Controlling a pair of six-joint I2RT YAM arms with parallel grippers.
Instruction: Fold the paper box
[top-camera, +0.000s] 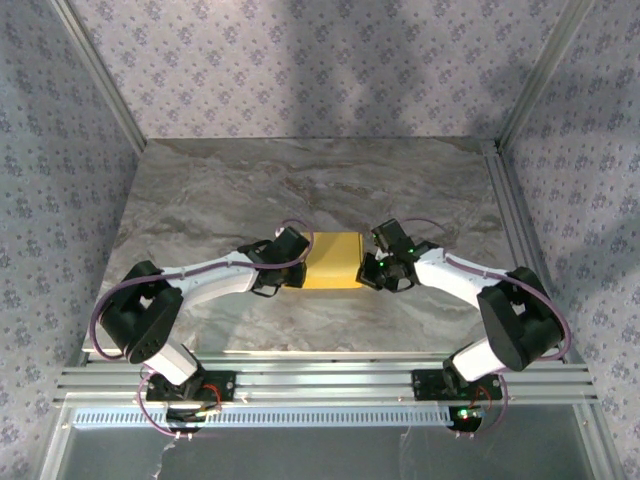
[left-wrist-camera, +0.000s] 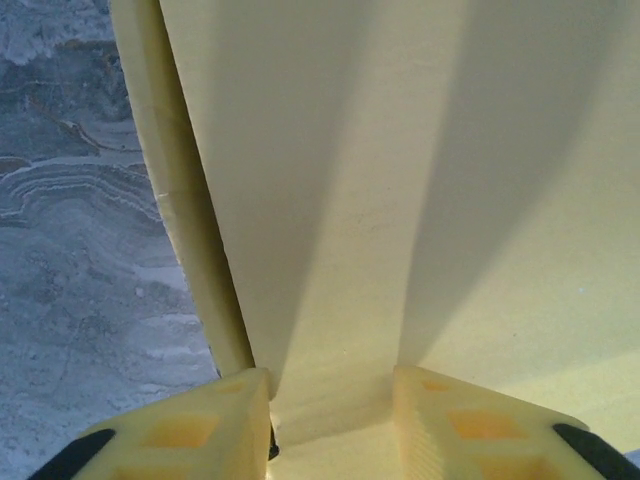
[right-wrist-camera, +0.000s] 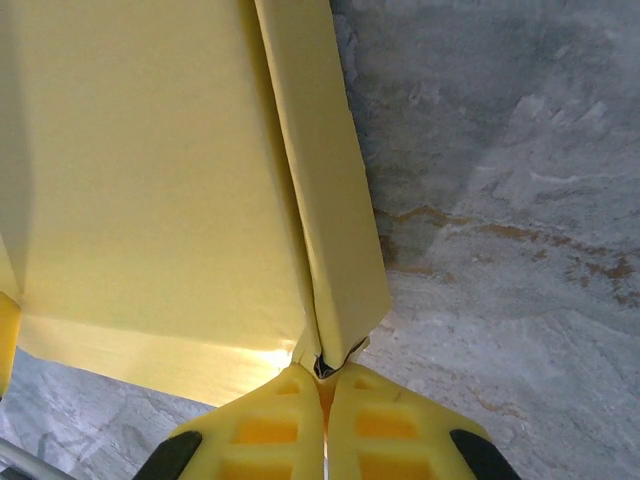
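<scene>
Right fingers (right-wrist-camera: 262, 432) pinch paper box (right-wrist-camera: 150, 180) corner.

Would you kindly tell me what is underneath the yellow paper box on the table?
Marble table top shows past the edges of the paper box. The patch directly below is covered by the yellow card, so anything lying there cannot be seen.
</scene>
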